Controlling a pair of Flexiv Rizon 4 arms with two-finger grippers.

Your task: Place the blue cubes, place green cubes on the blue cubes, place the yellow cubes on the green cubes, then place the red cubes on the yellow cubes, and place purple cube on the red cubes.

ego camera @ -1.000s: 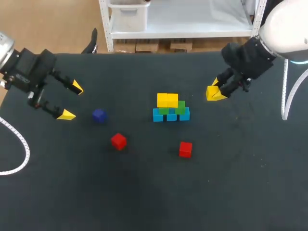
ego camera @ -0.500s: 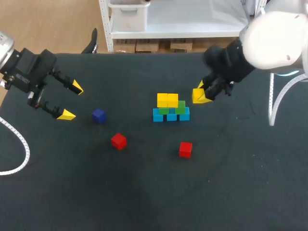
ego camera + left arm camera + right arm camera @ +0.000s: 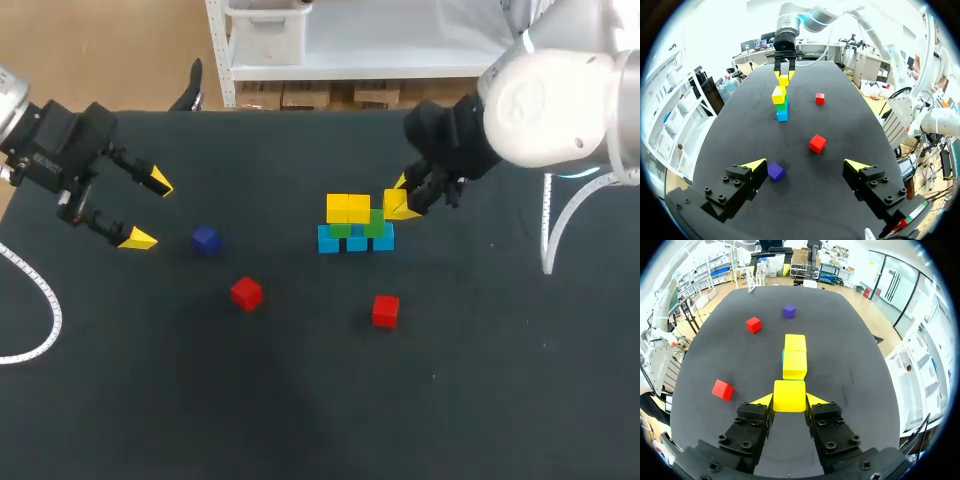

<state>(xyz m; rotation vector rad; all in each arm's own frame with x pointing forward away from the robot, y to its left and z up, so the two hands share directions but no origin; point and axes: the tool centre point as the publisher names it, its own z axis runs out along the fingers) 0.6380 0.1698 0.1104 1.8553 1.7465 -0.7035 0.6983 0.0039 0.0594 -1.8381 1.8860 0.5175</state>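
The stack stands mid-table: a row of blue cubes [image 3: 356,240], green cubes [image 3: 375,222] on them, two yellow cubes [image 3: 347,208] on top. My right gripper [image 3: 402,205] is shut on a third yellow cube [image 3: 393,200], held just right of the stack's top; in the right wrist view this cube [image 3: 789,395] sits between the fingers, with the stacked yellow cubes [image 3: 795,357] directly ahead. Two red cubes [image 3: 246,293] [image 3: 385,310] and the purple cube [image 3: 206,240] lie loose on the table. My left gripper [image 3: 148,210] hangs open at the far left, empty, the purple cube [image 3: 775,171] just ahead of it.
The black table [image 3: 480,380] carries nothing else. A white cable [image 3: 45,310] curves over its left edge, and another [image 3: 548,235] hangs by my right arm.
My right arm has carried the yellow cube leftward from the right side of the table to the stack. The left arm has not moved.
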